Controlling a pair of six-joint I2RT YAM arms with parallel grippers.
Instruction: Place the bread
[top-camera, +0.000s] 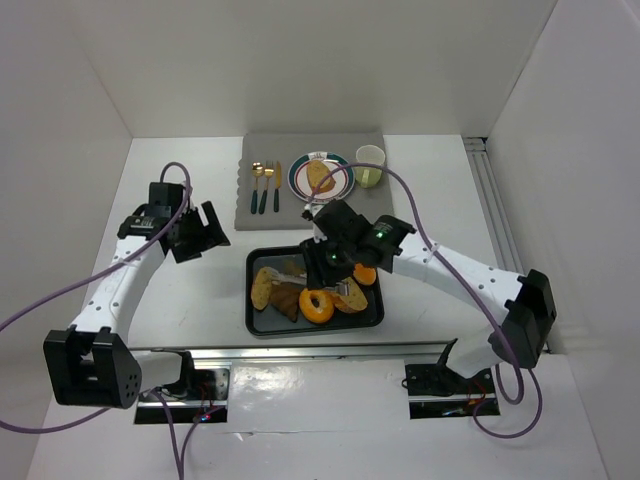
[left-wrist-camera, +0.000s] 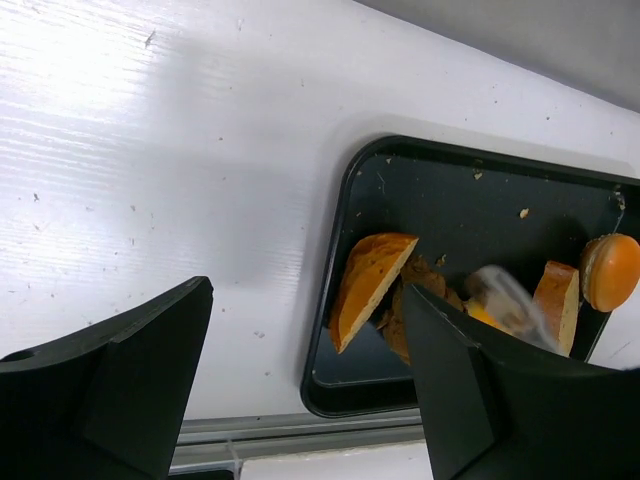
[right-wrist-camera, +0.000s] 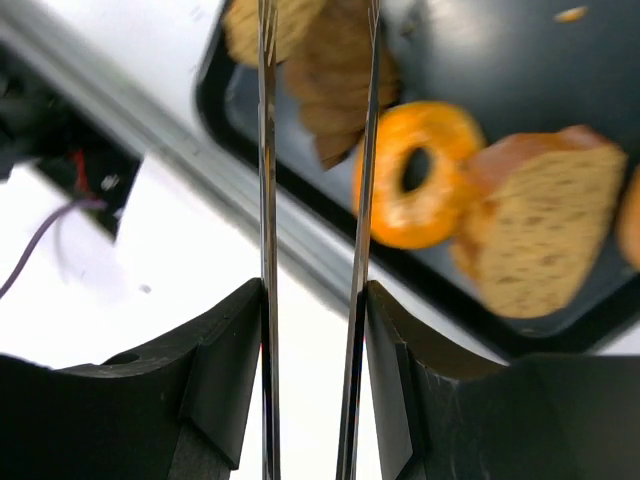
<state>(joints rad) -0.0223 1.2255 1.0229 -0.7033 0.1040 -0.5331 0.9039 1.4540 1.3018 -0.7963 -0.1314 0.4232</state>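
A black tray (top-camera: 258, 322) holds several bread pieces: a ring doughnut (top-camera: 317, 305), a bread slice (top-camera: 350, 298), a round orange bun (top-camera: 365, 275) and a wedge (top-camera: 262, 288). One bread piece (top-camera: 320, 177) lies on the ringed plate (top-camera: 300, 166). My right gripper (top-camera: 335, 255) hovers over the tray, shut on metal tongs (right-wrist-camera: 266, 150). The tong blades stand slightly apart above a brown piece (right-wrist-camera: 330, 110), with the doughnut (right-wrist-camera: 420, 175) beside them. My left gripper (top-camera: 205, 232) is open and empty, left of the tray (left-wrist-camera: 340, 300).
A grey mat (top-camera: 290, 205) at the back carries the plate, a gold fork, spoon and knife (top-camera: 265, 185) and a pale green cup (top-camera: 370, 166). A metal rail (top-camera: 300, 350) runs along the table's near edge. White walls enclose both sides.
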